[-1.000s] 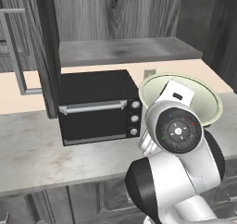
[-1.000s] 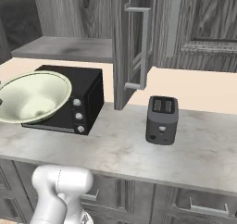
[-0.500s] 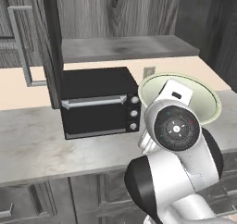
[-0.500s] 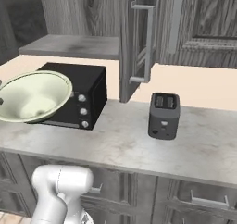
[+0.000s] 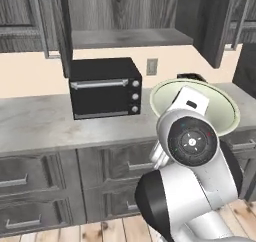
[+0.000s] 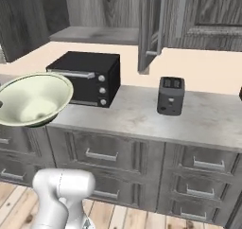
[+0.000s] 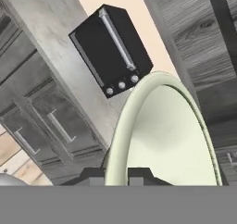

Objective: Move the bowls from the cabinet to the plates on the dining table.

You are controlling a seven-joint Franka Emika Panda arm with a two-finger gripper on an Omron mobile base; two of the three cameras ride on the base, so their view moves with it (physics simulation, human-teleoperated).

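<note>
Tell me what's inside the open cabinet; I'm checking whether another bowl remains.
The cabinet shows a bare grey shelf. Its doors hide the shelf ends. The pale bowl is clamped in the pincer.

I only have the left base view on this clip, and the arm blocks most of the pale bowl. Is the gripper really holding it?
Observer: Yes. In the hand view the gripper is shut on the rim of the cream-green bowl.
Operator: Anything inside the bowl?
Observer: No. The right base view looks into the cream-green bowl, and it holds nothing.
Operator: What is behind the bowl on the counter?
Observer: A small dark toaster, standing right of the black toaster oven.
</note>
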